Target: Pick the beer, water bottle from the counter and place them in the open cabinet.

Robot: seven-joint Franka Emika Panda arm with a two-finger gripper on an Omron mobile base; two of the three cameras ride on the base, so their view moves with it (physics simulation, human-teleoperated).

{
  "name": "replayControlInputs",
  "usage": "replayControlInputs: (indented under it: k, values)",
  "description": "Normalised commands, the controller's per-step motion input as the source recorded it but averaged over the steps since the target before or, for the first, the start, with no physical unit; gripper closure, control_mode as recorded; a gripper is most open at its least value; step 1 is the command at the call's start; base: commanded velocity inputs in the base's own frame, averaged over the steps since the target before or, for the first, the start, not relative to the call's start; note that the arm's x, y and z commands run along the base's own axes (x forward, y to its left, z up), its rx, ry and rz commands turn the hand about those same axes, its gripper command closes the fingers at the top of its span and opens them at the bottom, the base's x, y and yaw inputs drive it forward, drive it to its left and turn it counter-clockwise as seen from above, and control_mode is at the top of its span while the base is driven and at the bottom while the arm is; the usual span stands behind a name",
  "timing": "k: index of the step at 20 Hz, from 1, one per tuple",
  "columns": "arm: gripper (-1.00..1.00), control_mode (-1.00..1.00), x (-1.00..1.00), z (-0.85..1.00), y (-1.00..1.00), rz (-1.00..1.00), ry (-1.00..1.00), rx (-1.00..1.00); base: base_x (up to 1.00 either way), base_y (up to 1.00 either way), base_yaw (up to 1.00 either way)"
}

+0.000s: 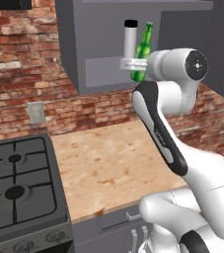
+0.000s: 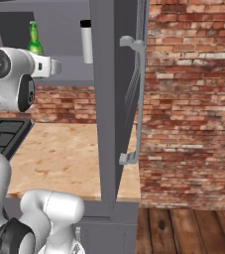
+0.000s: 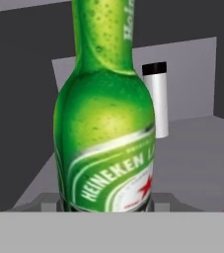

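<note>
Brickwork (image 1: 19,74) in red and brown backs the whole kitchen wall, with a grey outlet plate (image 1: 35,112) set into it above the stove (image 1: 19,192). The tabletop (image 1: 108,168), a light tan wood-grain slab, adjoins the stove's black grates and carries nothing in the visible stretch. Dark wood plank flooring (image 2: 188,230) shows at lower right in the right base view. The open cabinet (image 1: 76,59), grey and with its door swung open, hangs above the tabletop. The water bottle (image 1: 130,42) stands upright on its shelf. The beer (image 1: 142,52) is tilted just beside it, at the cabinet mouth, clamped near its base by the gripper (image 1: 133,64). The open cabinet's grey door bears a long bar handle (image 2: 136,99).
</note>
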Motion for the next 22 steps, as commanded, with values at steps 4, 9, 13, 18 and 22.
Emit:
replayControlInputs:
  k: [4, 9, 13, 18, 22]
  values:
    - [1.0, -1.0, 0.62, -0.05, 0.0, 0.0, 0.0, -0.03, 0.0, 0.0, 0.0]
    - [1.0, -1.0, 0.58, -0.13, 0.0, 0.0, 0.0, -0.05, 0.0, 0.0, 0.0]
    - [1.0, -1.0, 0.56, -0.19, 0.0, 0.0, -0.01, -0.03, 0.0, 0.0, 0.0]
    - [1.0, -1.0, 0.39, -0.16, 0.0, 0.0, -0.01, 0.0, 0.0, 0.0, 0.0]
    - [1.0, -1.0, 0.21, -0.2, 0.0, 0.0, 0.0, -0.03, 0.0, 0.0, 0.0]
